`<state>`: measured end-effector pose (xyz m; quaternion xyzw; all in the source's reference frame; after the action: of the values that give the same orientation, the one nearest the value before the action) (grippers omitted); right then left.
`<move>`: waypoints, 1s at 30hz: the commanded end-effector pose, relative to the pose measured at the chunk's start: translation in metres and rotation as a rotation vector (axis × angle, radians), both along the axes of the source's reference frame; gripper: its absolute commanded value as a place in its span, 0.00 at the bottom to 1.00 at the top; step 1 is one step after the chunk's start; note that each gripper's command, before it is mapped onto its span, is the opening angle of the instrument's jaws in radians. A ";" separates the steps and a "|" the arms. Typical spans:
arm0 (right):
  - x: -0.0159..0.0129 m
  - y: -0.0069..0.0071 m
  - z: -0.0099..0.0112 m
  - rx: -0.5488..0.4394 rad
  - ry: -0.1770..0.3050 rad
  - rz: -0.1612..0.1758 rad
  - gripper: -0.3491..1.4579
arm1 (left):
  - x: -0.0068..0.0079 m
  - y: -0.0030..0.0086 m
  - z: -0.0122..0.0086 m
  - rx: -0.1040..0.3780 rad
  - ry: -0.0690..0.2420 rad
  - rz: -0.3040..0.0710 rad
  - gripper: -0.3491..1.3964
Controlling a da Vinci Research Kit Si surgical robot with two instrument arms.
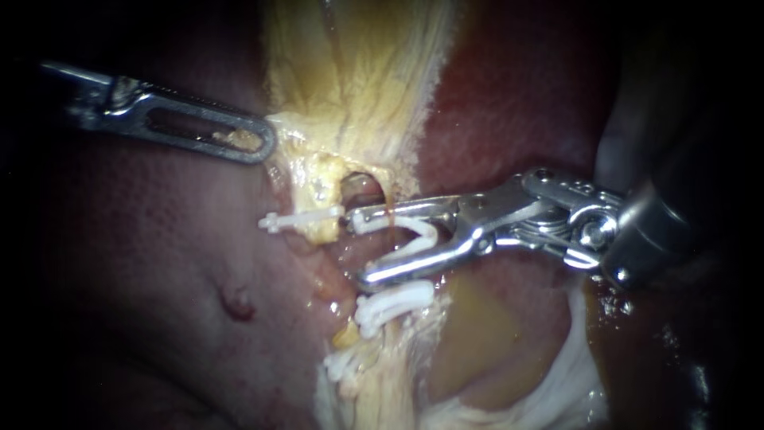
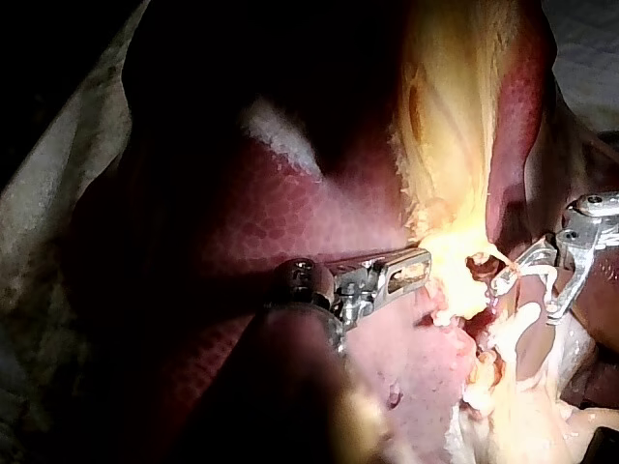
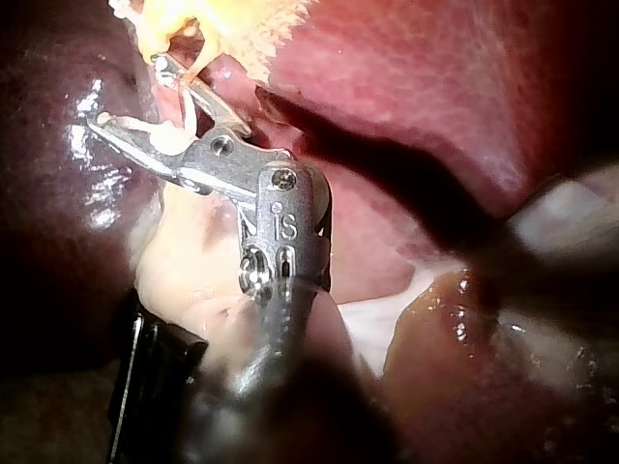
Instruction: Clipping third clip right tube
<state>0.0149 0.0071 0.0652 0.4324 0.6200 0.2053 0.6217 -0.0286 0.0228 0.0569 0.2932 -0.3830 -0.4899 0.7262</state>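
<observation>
Dark red liver [image 1: 159, 263] behind, right instrument [image 1: 358, 248] has pincer wide, holding an open white clip [image 1: 414, 235] that straddles the right tube [image 1: 368, 253] just beside the seated clips [image 1: 394, 306]; best to seat the tube deep in the clip, tips clear of liver, before squeezing.

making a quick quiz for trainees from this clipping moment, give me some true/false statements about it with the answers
1. The right instrument carries a white clip between its jaws. True.
2. That clip is already squeezed flat. False: its legs stand apart in a V, each against one jaw.
3. No clip sits on the tissue yet. False: a closed clip lies just below the right instrument's lower jaw.
4. The left instrument has its tip at the edge of the yellowish tissue. True.
</observation>
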 end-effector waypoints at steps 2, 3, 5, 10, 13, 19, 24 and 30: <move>0.0000 0.0000 0.0000 0.006 0.001 -0.001 0.47 | 0.0000 0.0000 0.0000 0.000 0.000 0.000 0.00; 0.0000 0.0000 0.0000 0.006 0.001 -0.001 0.47 | 0.0000 0.0000 0.0000 0.000 0.000 0.000 0.00; 0.0000 0.0000 0.0000 0.012 0.000 -0.003 0.46 | 0.0000 0.0000 0.0000 0.000 0.000 0.000 0.00; 0.0000 0.0000 0.0001 0.029 -0.003 -0.004 0.44 | 0.0000 0.0000 0.0000 0.000 0.000 0.000 0.00; -0.0002 0.0001 0.0001 0.035 -0.005 -0.005 0.41 | 0.0000 0.0000 0.0000 0.000 0.000 0.000 0.00; -0.0009 0.0001 0.0002 0.046 -0.011 -0.002 0.23 | -0.0001 0.0000 0.0000 0.000 0.000 0.000 0.00; -0.0011 0.0002 0.0005 0.052 -0.012 -0.002 0.10 | -0.0001 0.0000 0.0000 0.000 0.000 0.000 0.00; -0.0012 0.0002 0.0006 0.051 -0.012 -0.003 0.00 | -0.0001 0.0000 0.0000 0.000 0.000 0.000 0.00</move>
<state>0.0136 0.0074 0.0659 0.4490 0.6093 0.2237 0.6140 -0.0287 0.0228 0.0569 0.2935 -0.3830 -0.4898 0.7261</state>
